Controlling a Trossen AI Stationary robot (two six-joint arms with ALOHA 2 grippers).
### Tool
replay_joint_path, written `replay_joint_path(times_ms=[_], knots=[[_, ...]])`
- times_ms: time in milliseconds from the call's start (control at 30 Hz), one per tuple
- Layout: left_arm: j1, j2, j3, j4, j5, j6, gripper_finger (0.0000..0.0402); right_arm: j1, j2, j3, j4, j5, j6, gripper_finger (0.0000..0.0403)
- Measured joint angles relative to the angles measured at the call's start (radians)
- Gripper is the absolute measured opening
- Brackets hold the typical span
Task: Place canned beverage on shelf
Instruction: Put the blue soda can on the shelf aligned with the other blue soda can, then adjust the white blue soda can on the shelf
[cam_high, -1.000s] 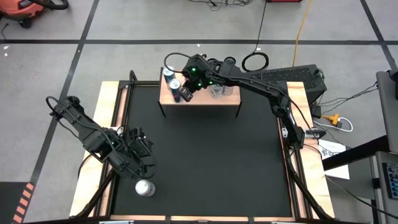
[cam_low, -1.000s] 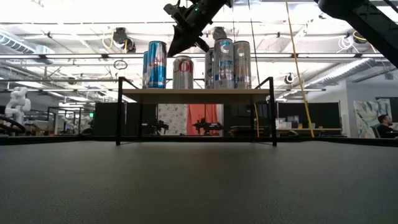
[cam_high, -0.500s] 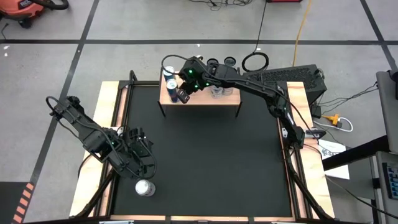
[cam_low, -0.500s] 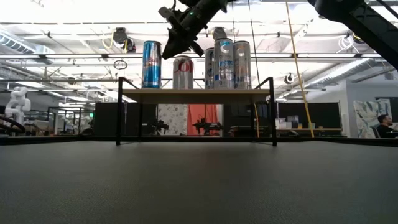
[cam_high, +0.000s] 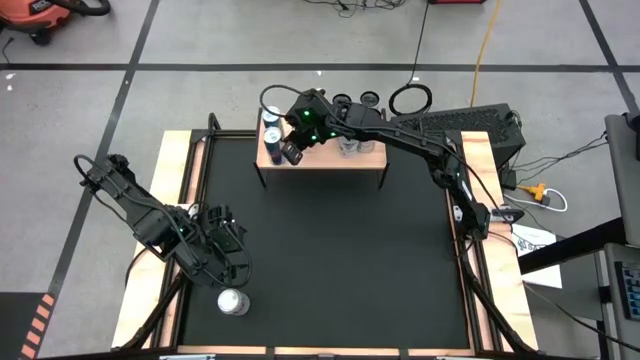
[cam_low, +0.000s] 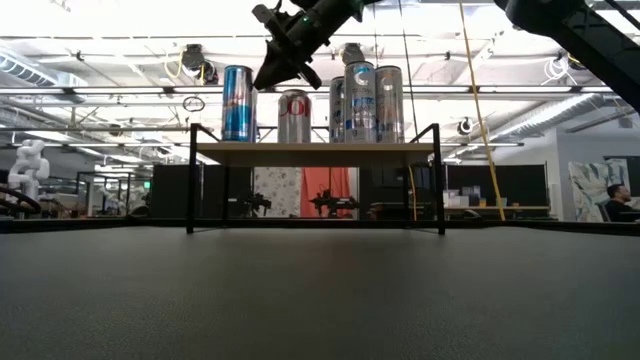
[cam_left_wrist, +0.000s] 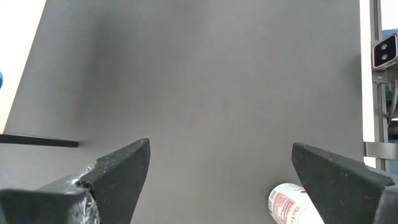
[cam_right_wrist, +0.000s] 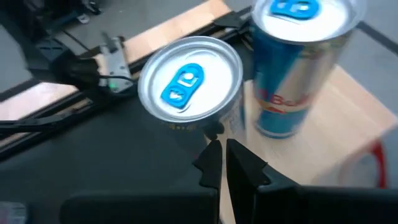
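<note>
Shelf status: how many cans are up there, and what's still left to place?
Done: the shelf holds two blue cans, a red-and-white can and taller silver cans. In hand: nothing; the right gripper hovers, jaws shut, above the shelf's left end. Left: one can on the black mat beside the left gripper, jaws open.

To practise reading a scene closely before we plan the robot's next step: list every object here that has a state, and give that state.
shelf: upright, carrying cans
blue cans: upright at the shelf's end
red-and-white can: upright on the shelf
silver cans: upright on the shelf
lone can: on the mat, not yet shelved
right gripper: shut, empty, above the shelved cans
left gripper: open, empty, near the lone can
</note>
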Motion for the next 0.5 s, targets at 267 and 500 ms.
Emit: replay_joint_path(times_ms=[267, 500], knots=[[0.0, 0.0, 0.0, 0.0, 0.0, -0.001, 0.0393, 0.0, 0.0, 0.0, -0.004, -0.009, 0.022, 0.0004], [0.0, 0.0, 0.0, 0.0, 0.0, -0.002, 0.0393, 0.001, -0.037, -0.001, -0.154, -0.013, 0.019, 0.0004]])
